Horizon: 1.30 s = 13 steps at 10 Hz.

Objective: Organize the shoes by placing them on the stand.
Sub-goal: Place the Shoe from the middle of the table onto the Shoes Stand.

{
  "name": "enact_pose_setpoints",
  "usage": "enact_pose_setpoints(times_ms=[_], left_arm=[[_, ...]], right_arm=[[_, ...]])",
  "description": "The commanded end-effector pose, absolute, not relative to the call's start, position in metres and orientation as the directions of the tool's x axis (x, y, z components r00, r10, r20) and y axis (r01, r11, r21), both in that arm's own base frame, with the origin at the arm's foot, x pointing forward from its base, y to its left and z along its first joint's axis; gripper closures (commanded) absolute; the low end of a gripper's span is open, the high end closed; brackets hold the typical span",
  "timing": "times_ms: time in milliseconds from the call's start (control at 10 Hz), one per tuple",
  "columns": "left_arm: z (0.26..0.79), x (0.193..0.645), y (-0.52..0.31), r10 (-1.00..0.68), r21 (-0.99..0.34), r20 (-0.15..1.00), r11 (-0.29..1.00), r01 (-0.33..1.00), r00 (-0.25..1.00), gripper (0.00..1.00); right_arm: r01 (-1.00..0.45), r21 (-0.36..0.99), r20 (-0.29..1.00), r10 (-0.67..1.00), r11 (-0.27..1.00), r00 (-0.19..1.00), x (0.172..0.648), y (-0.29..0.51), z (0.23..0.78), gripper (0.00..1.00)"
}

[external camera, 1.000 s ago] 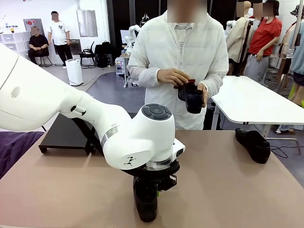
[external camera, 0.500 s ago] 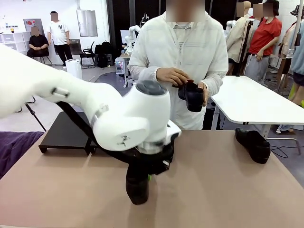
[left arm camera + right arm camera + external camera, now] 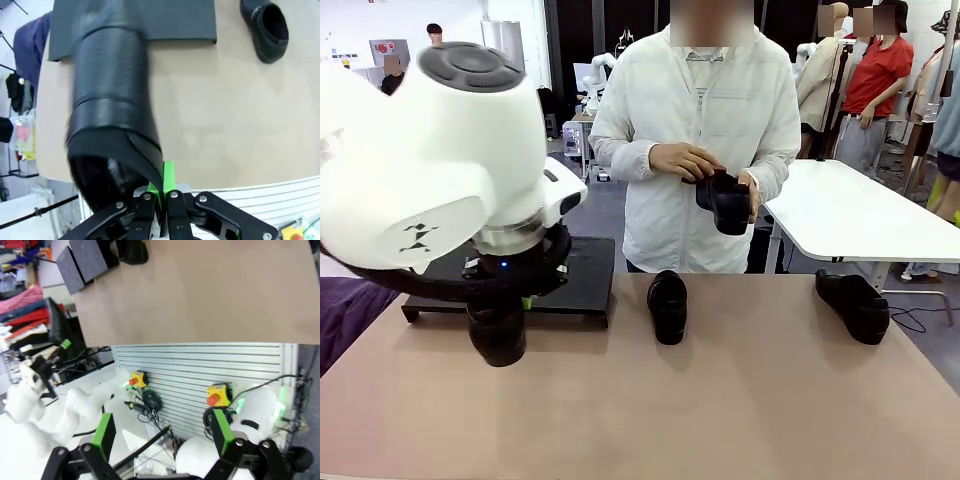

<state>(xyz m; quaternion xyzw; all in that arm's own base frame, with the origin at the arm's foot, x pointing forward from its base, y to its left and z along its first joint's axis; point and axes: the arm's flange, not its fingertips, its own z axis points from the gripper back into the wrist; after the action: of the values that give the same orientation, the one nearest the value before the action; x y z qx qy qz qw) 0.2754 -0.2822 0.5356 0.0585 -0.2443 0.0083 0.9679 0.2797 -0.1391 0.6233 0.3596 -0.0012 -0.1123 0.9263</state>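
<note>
The shoes (image 3: 497,335) are four, and you have one of them in hand: the first shoe (image 3: 110,125) hangs toe-down from your left gripper (image 3: 161,195), whose jaws are closed tight on the thin rim of its heel opening, the green pads pinching the leather. Seen from the front, it sits low over the table (image 3: 770,400), just in front of the near edge of the stand (image 3: 575,272); you cannot tell whether its toe touches the tabletop. Your right gripper (image 3: 164,432) is held back off the table's near edge, its jaws spread wide with nothing between them. Farther out, the second shoe (image 3: 668,305) lies on the table near the middle, just right of the stand. The third shoe (image 3: 855,305) rests well apart from it, by the far right edge. Beyond the table, the person's hands (image 3: 685,160) hold the fourth shoe (image 3: 725,203) at chest height.
</note>
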Motion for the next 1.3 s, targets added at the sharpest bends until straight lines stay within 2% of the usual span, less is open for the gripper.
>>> enact_pose_setpoints(times_ms=[0, 400, 600, 700, 800, 900, 1000, 1200], left_arm=[[0.515, 0.291, -0.330, -0.108, 0.093, 0.417, 0.993, 0.076, 0.902, 1.00], [0.503, 0.282, -0.330, -0.093, 0.099, 0.417, 0.994, 0.057, 0.904, 1.00], [0.516, 0.339, -0.314, -0.010, 0.088, 0.436, 0.996, -0.032, 0.900, 1.00], [0.523, 0.378, -0.298, -0.023, 0.136, 0.439, 0.990, -0.041, 0.898, 1.00], [0.528, 0.412, -0.283, -0.129, 0.153, 0.418, 0.986, 0.070, 0.899, 1.00], [0.527, 0.451, -0.265, -0.154, 0.181, 0.389, 0.979, 0.088, 0.908, 1.00], [0.519, 0.485, -0.255, -0.123, 0.191, 0.385, 0.980, 0.051, 0.915, 1.00], [0.496, 0.530, -0.251, -0.160, 0.211, 0.468, 0.975, 0.066, 0.869, 1.00]], right_arm=[[0.194, 0.668, -0.072, -0.197, 0.718, 0.978, 0.278, -0.141, 0.626, 0.00], [0.194, 0.668, -0.072, -0.197, 0.718, 0.978, 0.278, -0.141, 0.626, 0.00], [0.194, 0.668, -0.072, -0.197, 0.718, 0.978, 0.278, -0.141, 0.626, 0.00], [0.194, 0.668, -0.072, -0.197, 0.718, 0.978, 0.278, -0.141, 0.626, 0.00], [0.194, 0.668, -0.072, -0.197, 0.718, 0.978, 0.278, -0.141, 0.626, 0.00], [0.194, 0.668, -0.072, -0.197, 0.718, 0.978, 0.278, -0.141, 0.626, 0.00], [0.194, 0.668, -0.072, -0.197, 0.718, 0.978, 0.278, -0.141, 0.626, 0.00], [0.194, 0.668, -0.072, -0.197, 0.718, 0.978, 0.278, -0.141, 0.626, 0.00]])
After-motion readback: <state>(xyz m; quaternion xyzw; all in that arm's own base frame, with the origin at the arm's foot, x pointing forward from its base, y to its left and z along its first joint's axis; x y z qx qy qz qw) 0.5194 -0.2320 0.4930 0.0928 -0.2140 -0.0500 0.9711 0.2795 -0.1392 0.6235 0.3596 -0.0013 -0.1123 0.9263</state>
